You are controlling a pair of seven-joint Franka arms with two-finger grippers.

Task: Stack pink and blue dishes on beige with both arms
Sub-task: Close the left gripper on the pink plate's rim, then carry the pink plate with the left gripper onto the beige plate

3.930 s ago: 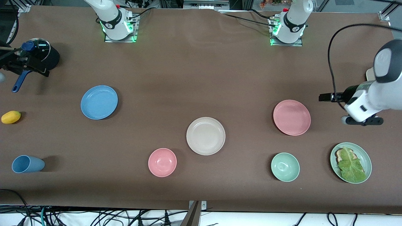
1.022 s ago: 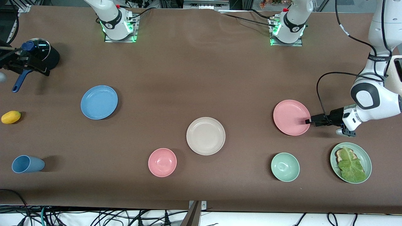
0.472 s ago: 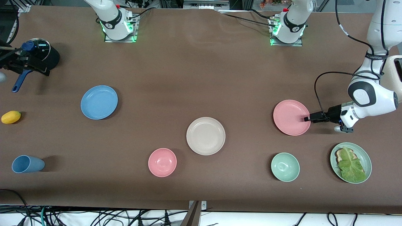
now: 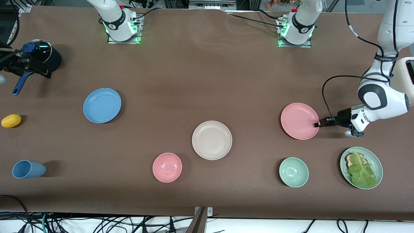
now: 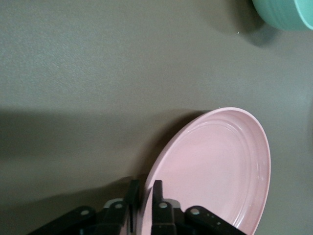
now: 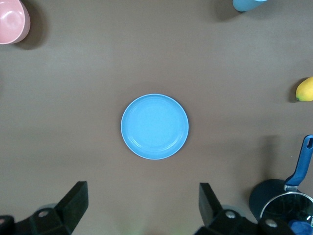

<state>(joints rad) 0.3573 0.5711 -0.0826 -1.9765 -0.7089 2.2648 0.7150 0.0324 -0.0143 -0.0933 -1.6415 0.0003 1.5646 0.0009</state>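
Observation:
The pink plate (image 4: 299, 121) lies toward the left arm's end of the table. My left gripper (image 4: 316, 125) is low at the plate's edge and shut on its rim. In the left wrist view the rim of the pink plate (image 5: 220, 166) runs between the two fingers of the left gripper (image 5: 144, 188). The blue plate (image 4: 102, 105) lies toward the right arm's end. My right gripper (image 6: 143, 188) hangs open high over the blue plate (image 6: 154, 126) and is at the left edge of the front view. The beige plate (image 4: 212, 140) sits bare at mid-table.
A pink bowl (image 4: 167, 167) and a pale green bowl (image 4: 293, 172) stand nearer the front camera. A green plate (image 4: 377, 161) holds lettuce near the left gripper. A blue cup (image 4: 28, 169), a yellow fruit (image 4: 11, 120) and a lidded pot (image 4: 42, 58) are at the right arm's end.
The left arm came down from above the table to the pink plate's edge, and its fingers now hold the rim. The plate has shifted very slightly. The other dishes have not moved.

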